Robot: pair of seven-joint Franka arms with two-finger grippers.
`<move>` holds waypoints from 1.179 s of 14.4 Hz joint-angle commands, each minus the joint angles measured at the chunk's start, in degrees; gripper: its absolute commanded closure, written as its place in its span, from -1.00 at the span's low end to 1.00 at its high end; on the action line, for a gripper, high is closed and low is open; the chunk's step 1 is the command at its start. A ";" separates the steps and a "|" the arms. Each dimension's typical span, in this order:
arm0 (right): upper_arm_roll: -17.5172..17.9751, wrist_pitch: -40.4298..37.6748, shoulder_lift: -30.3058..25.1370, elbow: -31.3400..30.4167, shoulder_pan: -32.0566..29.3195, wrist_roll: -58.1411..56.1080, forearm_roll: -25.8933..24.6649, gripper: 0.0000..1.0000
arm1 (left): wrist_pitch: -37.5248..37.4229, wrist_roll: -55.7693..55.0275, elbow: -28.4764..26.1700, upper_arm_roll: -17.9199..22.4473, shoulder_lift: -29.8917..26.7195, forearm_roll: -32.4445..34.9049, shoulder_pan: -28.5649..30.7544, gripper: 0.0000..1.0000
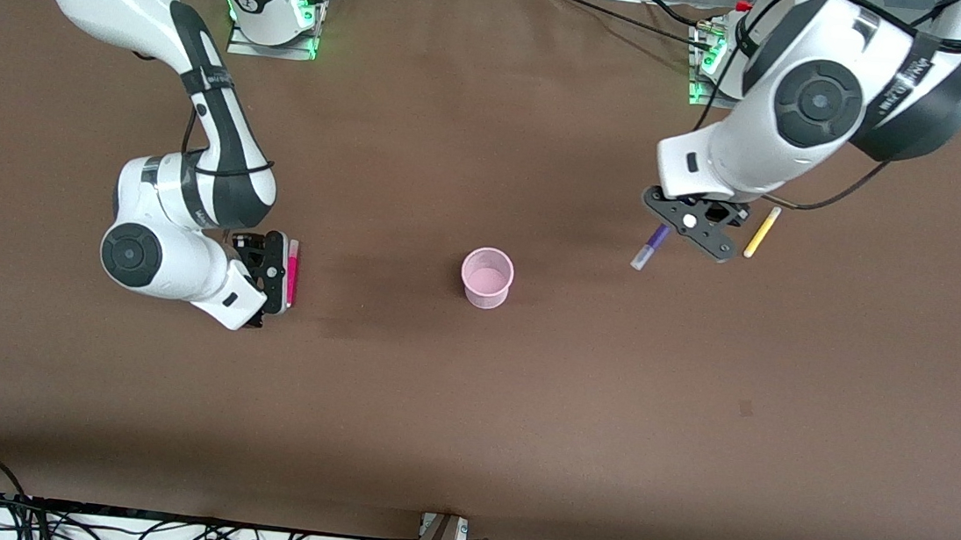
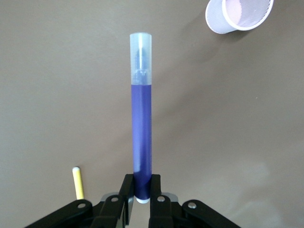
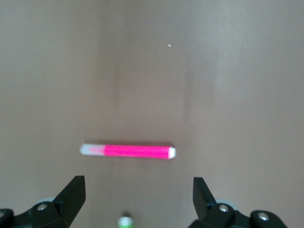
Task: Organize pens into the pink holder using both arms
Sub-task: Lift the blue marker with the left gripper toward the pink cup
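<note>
- The brown table point(image 1: 467, 410) is a wide matte sheet, bare over most of its middle and all along the edge nearest the front camera, so there is plenty of open room around every item.
- The pink holder point(image 1: 487, 277) stands upright near the table's middle, apart from everything else. It is a small round translucent cup with a slightly flared rim, and nothing shows inside it.
- The left gripper point(image 1: 686, 222) hangs over the table toward the left arm's end, its fingers pinched on the white end of the purple pen point(image 1: 650, 247). The pen sticks straight out from the fingers, its clear cap pointing toward the holder.
- In the left wrist view the purple pen point(image 2: 141, 123) is a smooth cylinder with a frosted see-through cap; the pads point(image 2: 154, 187) press both sides of its base.
- The yellow pen point(image 1: 761, 232) lies flat on the table just beside the left gripper, toward the left arm's end, with a pale tip.
- The right gripper point(image 1: 273, 272) sits low over the table at the right arm's end, fingers spread wide.
- The magenta pen point(image 3: 127, 151) lies flat just ahead of those spread fingers point(image 3: 71, 194), not touching them; one end is pale.
- A bit of the green pen point(image 3: 125, 221) peeks in between the right gripper's fingers in the right wrist view.
- No readable writing shows on any pen or the cup.
</note>
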 commanded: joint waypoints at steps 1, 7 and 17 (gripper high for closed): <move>0.00 9.58 -9.10 -15.36 -0.22 15.31 1.05 -1.00 | 2.19 -8.33 4.83 -0.03 5.06 1.04 -5.60 1.00; 0.09 14.90 -9.30 -18.23 -0.13 43.96 1.40 -1.00 | 2.56 -21.01 12.83 0.41 15.52 7.71 -15.10 1.00; 0.44 16.57 -2.45 -14.72 0.93 70.65 1.58 -0.61 | 2.56 -28.32 24.71 9.97 27.66 13.35 -29.51 1.00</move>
